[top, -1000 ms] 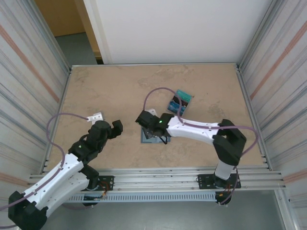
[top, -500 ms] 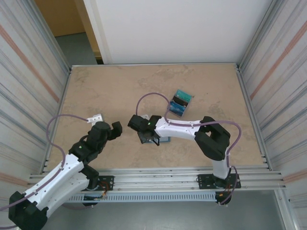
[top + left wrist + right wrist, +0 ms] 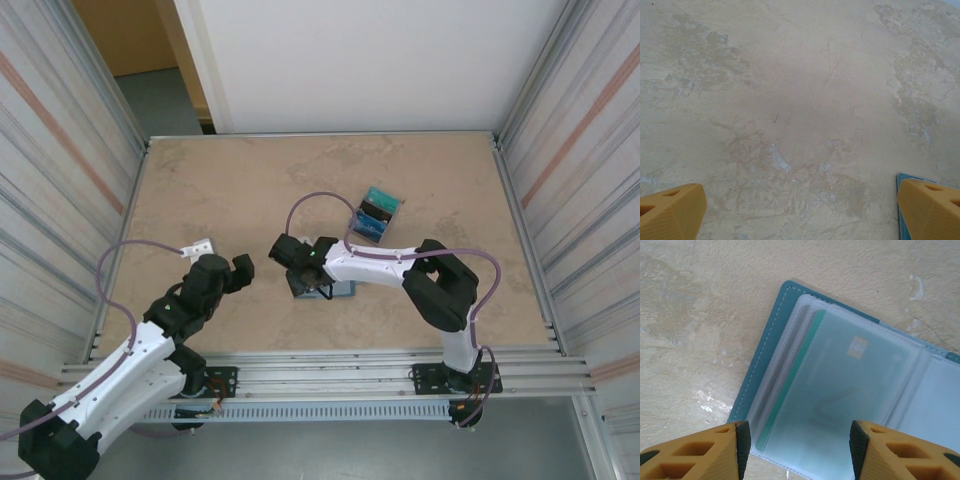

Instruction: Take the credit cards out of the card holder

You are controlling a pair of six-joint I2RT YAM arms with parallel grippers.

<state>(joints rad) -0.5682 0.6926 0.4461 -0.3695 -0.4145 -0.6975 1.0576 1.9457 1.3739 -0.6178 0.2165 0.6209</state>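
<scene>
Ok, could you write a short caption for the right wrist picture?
Open right gripper above the open card holder, with a card inside.

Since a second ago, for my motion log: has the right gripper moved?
Yes. The right gripper shifted left, farther from the pile of credit cards, which stayed put.

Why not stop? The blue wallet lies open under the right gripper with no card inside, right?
Not quite: the card holder lies open under the right gripper, but a credit card with a chip sits in its clear sleeve, as the right wrist view shows.
</scene>
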